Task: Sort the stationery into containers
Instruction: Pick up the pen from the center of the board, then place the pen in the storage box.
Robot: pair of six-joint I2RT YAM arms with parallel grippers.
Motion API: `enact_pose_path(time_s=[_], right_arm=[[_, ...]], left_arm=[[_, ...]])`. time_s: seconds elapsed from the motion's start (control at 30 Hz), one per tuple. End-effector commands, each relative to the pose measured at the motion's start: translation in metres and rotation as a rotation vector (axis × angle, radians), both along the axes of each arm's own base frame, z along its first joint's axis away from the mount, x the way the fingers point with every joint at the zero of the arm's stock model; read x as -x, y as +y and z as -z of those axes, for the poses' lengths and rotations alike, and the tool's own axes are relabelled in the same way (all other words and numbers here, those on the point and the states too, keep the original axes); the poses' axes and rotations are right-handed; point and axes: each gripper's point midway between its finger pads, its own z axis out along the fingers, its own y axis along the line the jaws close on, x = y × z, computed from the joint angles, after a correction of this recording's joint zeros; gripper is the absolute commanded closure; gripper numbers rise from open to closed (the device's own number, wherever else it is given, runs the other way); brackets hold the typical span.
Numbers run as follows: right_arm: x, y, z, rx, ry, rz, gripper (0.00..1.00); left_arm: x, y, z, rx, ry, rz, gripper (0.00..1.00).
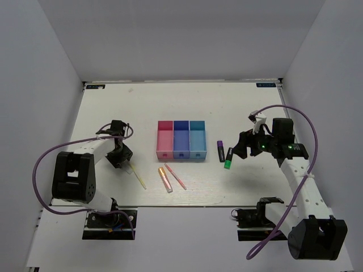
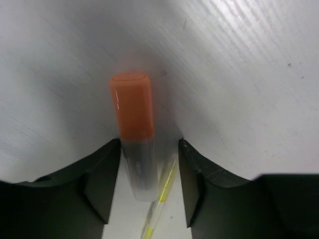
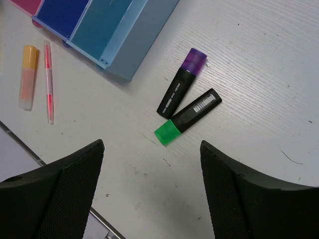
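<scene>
White tabletop [image 1: 227, 113], plain pale walls around it. An orange-capped highlighter [image 2: 131, 107] sits between the parted fingers of the left claw [image 2: 149, 144], unclamped, with a thin yellow pen [image 2: 167, 181] beside it. The right claw [image 3: 149, 147] hangs wide apart over the purple marker [image 3: 182, 82] and the green-ended marker [image 3: 189, 115], near the light blue bin [image 3: 144, 35]. This looks like the picking stage. Next, a claw must close on a pen and carry it binward.

Bright and even from above, soft shadows on the table [image 1: 227, 113]; blurs heavily around the left end effector [image 2: 149, 169].
</scene>
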Motion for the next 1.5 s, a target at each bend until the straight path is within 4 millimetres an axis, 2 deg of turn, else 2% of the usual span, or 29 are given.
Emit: enact_pose_path(time_s=[0.0,0.07,0.17,0.2,0.27,0.3,0.37,0.4,0.47,0.5,0.53,0.6,0.63,0.67,0.7,0.73,0.83,0.87,0.9,0.93,0.97,1.0,1.03,1.1,1.23,1.27,1.37,1.4,1.47], right_arm=[[0.000,-0.002,0.001,0.015,-0.011,-0.003,0.20],[0.000,-0.003,0.000,0.013,-0.014,-0.002,0.20],[0.000,-0.003,0.001,0.017,-0.010,0.001,0.20],[0.000,-0.004,0.001,0.020,-0.015,0.002,0.20],[0.000,-0.004,0.002,0.021,-0.012,0.003,0.20],[0.000,-0.004,0.001,0.022,-0.016,-0.001,0.20],[0.000,-0.004,0.004,0.025,-0.012,-0.001,0.20],[0.000,-0.004,0.003,0.024,-0.019,-0.004,0.20],[0.000,-0.003,0.004,0.023,-0.012,-0.007,0.20],[0.000,-0.004,0.005,0.028,-0.013,-0.012,0.30],[0.001,-0.003,0.006,0.027,-0.009,-0.018,0.48],[0.001,-0.001,0.006,0.019,-0.002,-0.029,0.93],[0.003,-0.001,0.006,0.019,0.001,-0.036,1.00],[0.004,0.000,0.008,0.016,0.014,-0.040,1.00],[0.004,0.002,0.007,0.009,0.015,-0.048,1.00],[0.004,0.002,0.008,0.009,0.017,-0.047,1.00],[0.005,0.002,0.009,0.004,0.028,-0.048,1.00],[0.006,0.002,0.010,0.005,0.030,-0.048,1.00],[0.006,0.002,0.010,0.004,0.033,-0.049,1.00],[0.005,0.001,0.011,0.008,0.033,-0.046,0.99],[0.005,0.001,0.011,0.009,0.031,-0.048,0.92],[0.006,0.001,0.012,0.010,0.036,-0.049,0.86],[0.007,0.004,0.012,0.002,0.038,-0.064,0.73],[0.009,0.005,0.011,-0.002,0.042,-0.074,0.58],[0.012,0.009,0.011,-0.022,0.054,-0.104,0.41],[0.013,0.010,0.012,-0.022,0.061,-0.107,0.30],[0.015,0.013,0.011,-0.030,0.050,-0.138,0.13],[0.018,0.014,0.011,-0.039,0.062,-0.144,0.10],[0.018,0.015,0.009,-0.040,0.052,-0.156,0.10]], left_arm=[[-0.002,0.005,0.008,-0.002,-0.013,-0.040,0.43],[0.002,0.006,0.015,0.001,0.002,-0.048,0.47],[0.004,0.007,0.019,0.001,0.007,-0.046,0.62],[0.004,0.008,0.018,-0.003,0.008,-0.044,0.72],[0.003,0.005,0.009,-0.003,-0.014,-0.022,0.79],[-0.004,0.007,0.001,-0.024,-0.034,0.008,0.85],[-0.010,-0.001,-0.021,-0.055,-0.086,0.097,0.86],[-0.025,-0.001,-0.045,-0.083,-0.150,0.111,0.88],[-0.036,-0.017,-0.071,-0.091,-0.214,0.192,0.90],[-0.046,-0.028,-0.090,-0.080,-0.263,0.236,0.93],[-0.057,-0.037,-0.107,-0.068,-0.309,0.260,0.93],[-0.063,-0.065,-0.117,-0.019,-0.316,0.364,0.96],[-0.078,-0.084,-0.144,0.001,-0.382,0.432,0.96],[-0.085,-0.096,-0.136,0.011,-0.356,0.477,0.97],[-0.085,-0.118,-0.140,0.015,-0.364,0.567,0.99],[-0.100,-0.134,-0.164,0.027,-0.427,0.602,0.99],[-0.113,-0.168,-0.148,0.006,-0.364,0.711,0.99],[-0.122,-0.175,-0.155,0.004,-0.386,0.723,0.99],[-0.127,-0.187,-0.146,-0.004,-0.363,0.744,0.99],[-0.127,-0.189,-0.143,-0.008,-0.347,0.757,0.99],[-0.134,-0.193,-0.152,-0.020,-0.369,0.758,0.97],[-0.132,-0.197,-0.138,-0.029,-0.327,0.774,0.97],[-0.132,-0.199,-0.138,-0.032,-0.324,0.781,0.95],[-0.132,-0.199,-0.130,-0.050,-0.306,0.782,0.93],[-0.130,-0.194,-0.116,-0.077,-0.278,0.790,0.88],[-0.130,-0.195,-0.117,-0.075,-0.281,0.790,0.79],[-0.127,-0.197,-0.112,-0.071,-0.264,0.807,0.61],[-0.125,-0.199,-0.111,-0.065,-0.260,0.818,0.48],[-0.124,-0.202,-0.113,-0.062,-0.266,0.825,0.39]])
